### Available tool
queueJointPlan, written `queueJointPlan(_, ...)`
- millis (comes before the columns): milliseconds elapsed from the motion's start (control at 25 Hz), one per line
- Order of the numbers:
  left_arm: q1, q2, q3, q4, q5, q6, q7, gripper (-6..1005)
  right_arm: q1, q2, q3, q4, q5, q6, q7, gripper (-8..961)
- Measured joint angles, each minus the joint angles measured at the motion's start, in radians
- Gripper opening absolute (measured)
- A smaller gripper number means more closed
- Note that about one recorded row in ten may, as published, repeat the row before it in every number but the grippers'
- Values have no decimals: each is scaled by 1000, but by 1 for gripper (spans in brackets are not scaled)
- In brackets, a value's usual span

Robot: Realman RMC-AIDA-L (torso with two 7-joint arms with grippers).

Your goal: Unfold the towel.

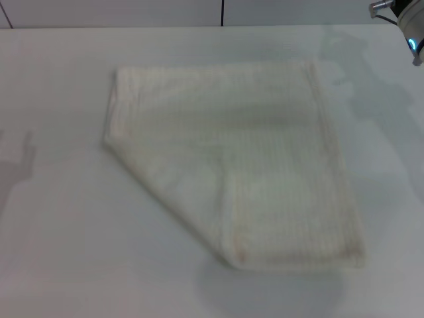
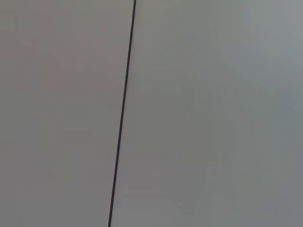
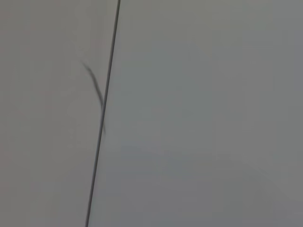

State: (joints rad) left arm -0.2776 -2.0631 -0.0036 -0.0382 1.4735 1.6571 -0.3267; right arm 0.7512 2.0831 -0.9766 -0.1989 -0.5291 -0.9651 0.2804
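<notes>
The towel [image 1: 232,159] lies folded on the white table [image 1: 59,252] in the head view. It is a cream-white waffle-textured cloth. Its near left side runs diagonally down to a corner at the front, and faint yellowish stains mark the near hem. Part of my right arm's end [image 1: 405,20], with a small blue light, shows at the far right corner, well clear of the towel. My left gripper is out of view; only a shadow falls on the table at the left. Both wrist views show none of the towel.
The table's far edge meets a pale wall with a dark vertical seam [image 1: 222,12]. Both wrist views show only grey panels split by a dark seam [image 2: 122,113], with a thin dark mark [image 3: 94,87] beside the seam in the right one.
</notes>
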Motion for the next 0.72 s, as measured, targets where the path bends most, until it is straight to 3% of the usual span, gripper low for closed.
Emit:
queueJointPlan(80, -4, 0, 0, 0, -1, -2, 1, 328, 0, 0, 0, 0, 0, 0, 0, -1)
queueJointPlan(200, -6, 0, 0, 0, -1, -2, 1, 506, 1, 0, 1, 1, 0, 0, 0, -1)
queueJointPlan(400, -8, 1, -3, 0, -2, -5, 1, 656, 2, 0, 1, 1, 0, 0, -1, -1)
queueJointPlan(720, -9, -1, 0, 0, -1, -18, 0, 651, 0, 0, 1, 4, 0, 1, -1, 0)
